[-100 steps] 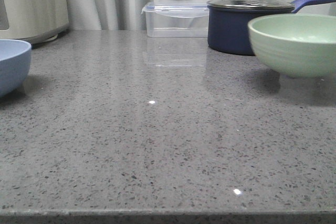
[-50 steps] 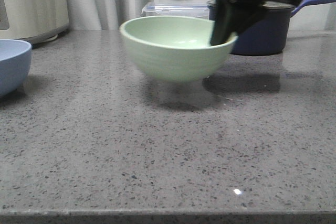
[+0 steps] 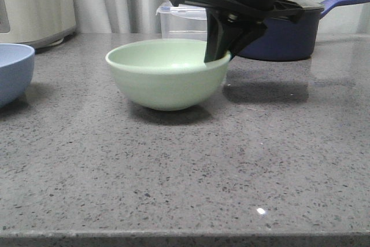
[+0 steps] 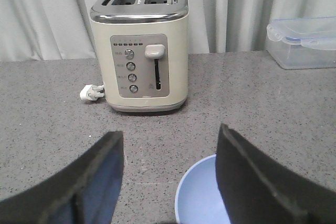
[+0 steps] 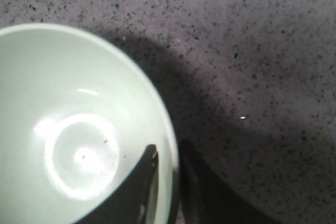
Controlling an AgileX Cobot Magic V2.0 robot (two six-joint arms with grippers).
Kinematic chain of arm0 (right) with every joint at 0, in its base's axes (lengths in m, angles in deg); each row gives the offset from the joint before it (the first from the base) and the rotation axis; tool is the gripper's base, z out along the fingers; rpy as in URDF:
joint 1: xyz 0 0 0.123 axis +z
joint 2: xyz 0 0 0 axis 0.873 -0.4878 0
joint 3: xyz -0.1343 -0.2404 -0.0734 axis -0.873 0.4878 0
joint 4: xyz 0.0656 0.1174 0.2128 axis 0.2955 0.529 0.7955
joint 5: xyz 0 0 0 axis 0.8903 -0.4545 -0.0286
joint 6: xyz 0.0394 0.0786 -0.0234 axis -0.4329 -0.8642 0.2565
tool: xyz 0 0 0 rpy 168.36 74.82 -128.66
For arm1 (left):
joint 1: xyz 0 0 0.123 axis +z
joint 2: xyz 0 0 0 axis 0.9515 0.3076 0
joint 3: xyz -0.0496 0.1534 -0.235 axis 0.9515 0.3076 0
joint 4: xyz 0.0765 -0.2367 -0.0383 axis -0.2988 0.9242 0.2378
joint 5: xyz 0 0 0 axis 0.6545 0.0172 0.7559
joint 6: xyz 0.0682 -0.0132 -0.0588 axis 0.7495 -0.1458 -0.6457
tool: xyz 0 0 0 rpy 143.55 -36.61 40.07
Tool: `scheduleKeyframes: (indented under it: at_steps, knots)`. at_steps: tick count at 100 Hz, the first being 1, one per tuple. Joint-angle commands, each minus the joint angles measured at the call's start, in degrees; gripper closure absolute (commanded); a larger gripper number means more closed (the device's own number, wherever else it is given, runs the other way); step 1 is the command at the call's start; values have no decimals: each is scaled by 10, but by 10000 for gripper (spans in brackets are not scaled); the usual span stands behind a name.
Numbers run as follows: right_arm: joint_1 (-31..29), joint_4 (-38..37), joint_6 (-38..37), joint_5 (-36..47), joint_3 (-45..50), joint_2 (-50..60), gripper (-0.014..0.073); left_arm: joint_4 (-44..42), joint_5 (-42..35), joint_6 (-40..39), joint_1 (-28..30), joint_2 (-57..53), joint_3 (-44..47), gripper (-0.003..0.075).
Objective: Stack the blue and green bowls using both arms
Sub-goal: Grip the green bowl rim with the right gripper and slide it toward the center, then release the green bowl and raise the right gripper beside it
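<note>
The green bowl (image 3: 166,76) sits on the grey counter near the middle of the front view. My right gripper (image 3: 218,56) is shut on its right rim, one finger inside and one outside; the right wrist view shows the same grip (image 5: 167,182) on the bowl (image 5: 68,124). The blue bowl (image 3: 13,72) stands at the left edge of the front view. My left gripper (image 4: 170,174) is open and empty, its jaws wide apart well above the counter and back from the blue bowl (image 4: 202,195). The left arm is out of the front view.
A cream toaster (image 4: 139,45) with a white plug (image 4: 92,93) stands behind the blue bowl. A clear plastic container (image 3: 185,21) and a dark navy lidded saucepan (image 3: 292,30) stand at the back, behind my right arm. Curtains hang behind the counter.
My right gripper has carried the green bowl from the right side leftwards to the middle and lowered it onto the counter. The blue bowl has not moved.
</note>
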Motion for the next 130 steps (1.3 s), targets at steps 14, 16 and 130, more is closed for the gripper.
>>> scheduleKeyframes:
  at_steps: [14, 16, 130]
  knots:
    - [0, 10, 4, 20, -21, 33, 350, 5, -44, -3, 1, 7, -21, 335]
    - [0, 10, 4, 19, -21, 35, 350, 5, -44, -3, 1, 7, -21, 335]
    - [0, 13, 4, 102, 193, 180, 673, 5, -44, -3, 1, 7, -21, 335]
